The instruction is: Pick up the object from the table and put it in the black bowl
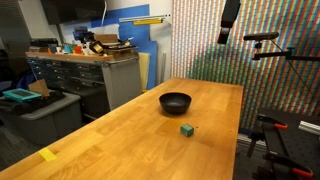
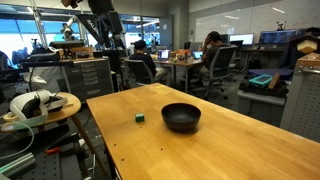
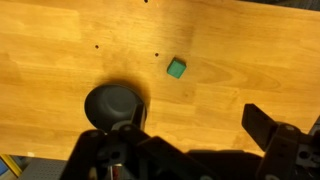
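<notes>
High above the desk (image 1: 120, 135), the claw (image 3: 195, 135) hangs spread apart and empty, since the green block (image 3: 176, 68) sits ungrasped near the black bowl (image 3: 112, 103), toward one long edge.

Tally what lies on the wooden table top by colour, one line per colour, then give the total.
Black: 1, the black bowl
Green: 1, the small block
Yellow: 1, the flat scrap near the table's edge
Total: 3

Wooden table (image 1: 130, 130) with black bowl (image 1: 175, 101), green block (image 1: 186, 130), yellow scrap (image 1: 47, 154)
</notes>
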Motion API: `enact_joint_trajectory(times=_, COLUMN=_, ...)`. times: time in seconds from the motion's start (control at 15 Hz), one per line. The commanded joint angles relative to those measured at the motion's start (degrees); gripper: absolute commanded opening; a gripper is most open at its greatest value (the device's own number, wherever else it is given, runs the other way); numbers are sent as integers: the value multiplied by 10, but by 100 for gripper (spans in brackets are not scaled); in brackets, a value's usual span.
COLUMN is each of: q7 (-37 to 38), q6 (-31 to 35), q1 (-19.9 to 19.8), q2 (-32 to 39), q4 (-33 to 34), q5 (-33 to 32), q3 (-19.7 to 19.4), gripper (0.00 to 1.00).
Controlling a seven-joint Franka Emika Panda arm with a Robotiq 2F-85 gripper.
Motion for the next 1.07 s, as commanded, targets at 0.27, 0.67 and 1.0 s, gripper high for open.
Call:
enact_joint_trajectory(times=0.27, q7=42, q6=142, q1=-3, q2=123, q4=-7, q5=0, q3=12, gripper=100)
enact_joint_trajectory(times=0.67, q7=95, q6=208, q1=-3, q2=204, q4=-3, q5=7, q3=10, gripper=100)
enact_joint_trajectory(times=1.0, q7=127, q6=282, q1=-5, q2=267, q4=2, q5=4, q3=5, gripper=100)
